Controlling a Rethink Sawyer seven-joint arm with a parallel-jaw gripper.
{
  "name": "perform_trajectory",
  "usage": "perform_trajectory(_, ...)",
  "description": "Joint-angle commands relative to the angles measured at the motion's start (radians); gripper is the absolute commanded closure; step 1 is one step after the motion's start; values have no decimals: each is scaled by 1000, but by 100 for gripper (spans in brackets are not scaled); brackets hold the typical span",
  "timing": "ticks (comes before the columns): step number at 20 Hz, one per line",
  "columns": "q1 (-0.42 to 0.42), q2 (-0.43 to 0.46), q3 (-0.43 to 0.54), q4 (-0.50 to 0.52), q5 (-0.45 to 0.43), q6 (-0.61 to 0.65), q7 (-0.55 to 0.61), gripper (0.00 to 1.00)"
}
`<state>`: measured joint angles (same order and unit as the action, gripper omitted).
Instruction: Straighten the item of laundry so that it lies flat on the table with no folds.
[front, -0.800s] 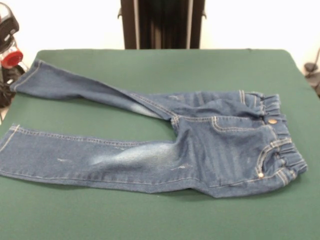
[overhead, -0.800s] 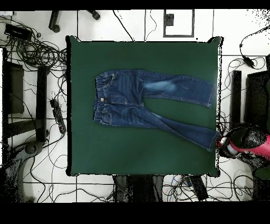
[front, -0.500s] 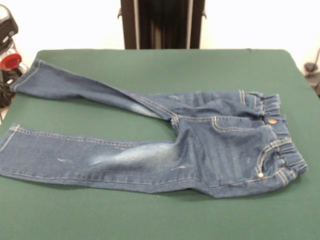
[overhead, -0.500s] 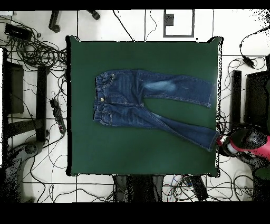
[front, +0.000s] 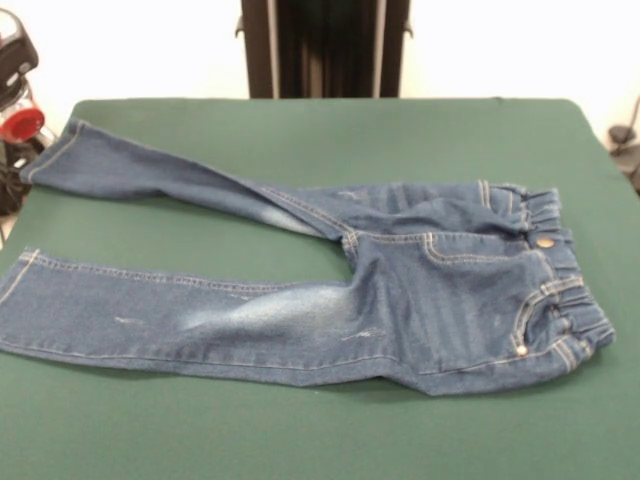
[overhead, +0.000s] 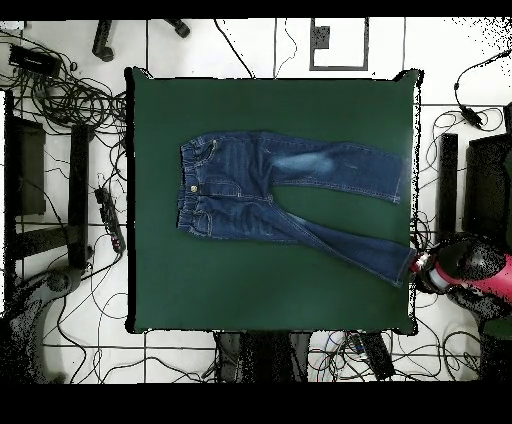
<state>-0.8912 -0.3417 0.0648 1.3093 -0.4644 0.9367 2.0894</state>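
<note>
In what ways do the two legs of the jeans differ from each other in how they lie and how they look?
In the front view, the near leg lies almost straight across the table, while the far leg runs slanted away from it, so the jeans open in a V. The near leg has a large pale faded patch; the far leg shows only a small one near the crotch. The far leg's cuff reaches the table's edge beside the red arm part. Both are blue denim.
</note>
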Motion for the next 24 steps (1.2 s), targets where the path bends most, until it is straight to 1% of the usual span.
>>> perform_trajectory(1, 81, 20, 56, 110, 69, -111, 130, 0)
perform_trajectory(5, 79, 22, 50, 104, 66, -118, 106, 0)
perform_trajectory(9, 68, 23, 54, 86, 57, -94, 49, 0)
perform_trajectory(12, 52, 13, 61, 96, 56, -73, 9, 0)
perform_trajectory(15, 59, 0, 55, 126, 59, -77, 25, 0)
perform_trajectory(20, 82, -14, 44, 165, 71, -105, 86, 0)
perform_trajectory(24, 84, -29, 43, 193, 76, -124, 101, 0)
